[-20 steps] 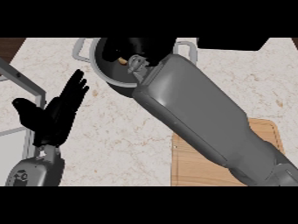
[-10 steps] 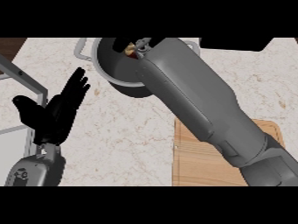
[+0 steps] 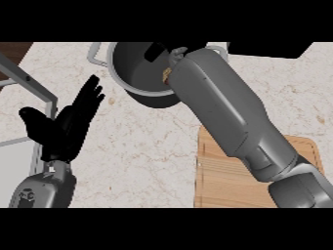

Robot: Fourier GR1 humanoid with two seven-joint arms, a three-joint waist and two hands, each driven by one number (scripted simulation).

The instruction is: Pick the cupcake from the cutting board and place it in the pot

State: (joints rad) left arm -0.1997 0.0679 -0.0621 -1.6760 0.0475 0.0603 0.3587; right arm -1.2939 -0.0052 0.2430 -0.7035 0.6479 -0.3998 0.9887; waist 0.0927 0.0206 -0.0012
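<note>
Here, right hand (image 3: 163, 50) over the pot (image 3: 136, 73), its grip apparently hidden; left hand (image 3: 64, 124) open, resting at left.

A kitchen, seen from above the worktop.

The worktop (image 3: 147, 161) is pale, veined stone, the kind fitted in kitchens. A dark metal pot (image 3: 136, 73) with a looped side handle stands near its far edge, and a wooden cutting board (image 3: 223, 180) with a grooved border lies at its near right corner. Along the worktop's left edge stands an open metal frame with a light panel. Dark wood shows beyond the worktop's far left corner. Cookware and board together mark a place for preparing food.
</note>
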